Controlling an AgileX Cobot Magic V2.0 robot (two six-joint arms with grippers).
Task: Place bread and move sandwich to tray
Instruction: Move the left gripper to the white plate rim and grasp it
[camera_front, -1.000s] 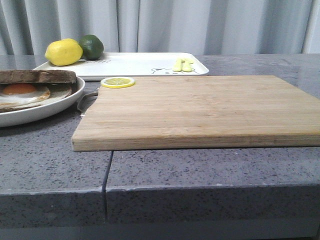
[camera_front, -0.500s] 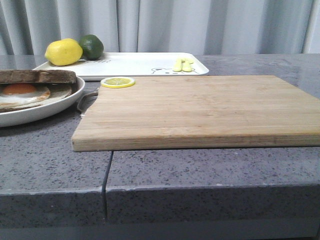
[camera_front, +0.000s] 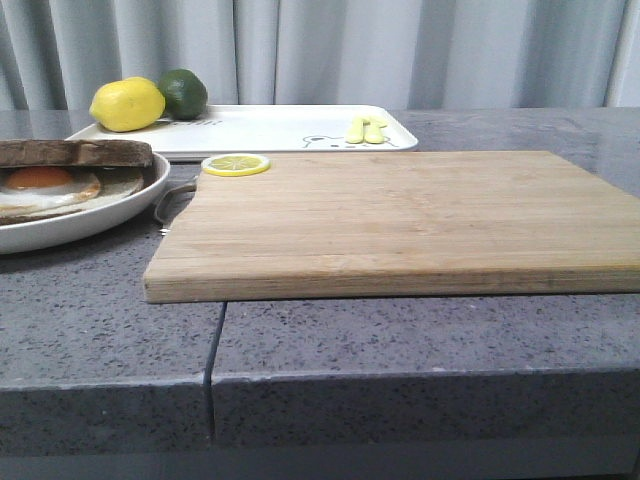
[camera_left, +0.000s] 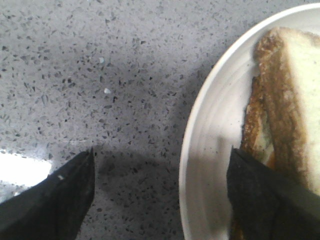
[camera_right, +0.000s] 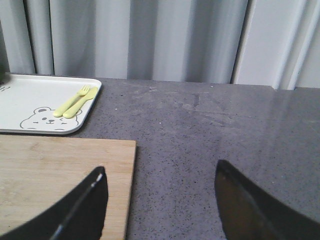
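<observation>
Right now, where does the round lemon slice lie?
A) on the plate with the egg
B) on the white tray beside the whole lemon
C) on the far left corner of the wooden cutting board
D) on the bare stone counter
C: in the front view the lemon slice rests on the cutting board at its far left corner, in front of the tray.

Soft even light — sharp focus, faint shadows

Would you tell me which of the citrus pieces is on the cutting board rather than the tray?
The lemon slice at the board's back-left corner; the whole lemon and avocado sit on the tray.
</observation>
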